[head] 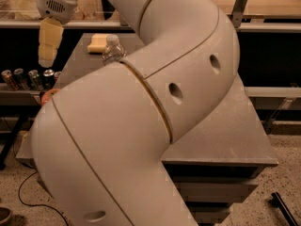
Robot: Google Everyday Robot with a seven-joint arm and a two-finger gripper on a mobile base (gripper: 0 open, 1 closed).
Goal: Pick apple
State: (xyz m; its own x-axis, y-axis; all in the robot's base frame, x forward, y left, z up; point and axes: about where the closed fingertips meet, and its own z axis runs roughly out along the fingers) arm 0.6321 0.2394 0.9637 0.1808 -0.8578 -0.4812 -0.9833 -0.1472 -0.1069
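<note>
Claw (47,56) hangs at ten o'clock in the view, pointing down over the worktop's (225,126) left edge. Whether it is open or closed cannot be told, and nothing shows in its hold. The pick looks not yet begun: the apple (48,96) sits on the worktop at nine o'clock, below the claw and apart from it, mostly hidden behind the arm. Descending, closing and lifting are all left. The arm folds in one big bend across the middle, its wrist reaching to eleven o'clock past the bottle (113,48) and sponge (97,43).
</note>
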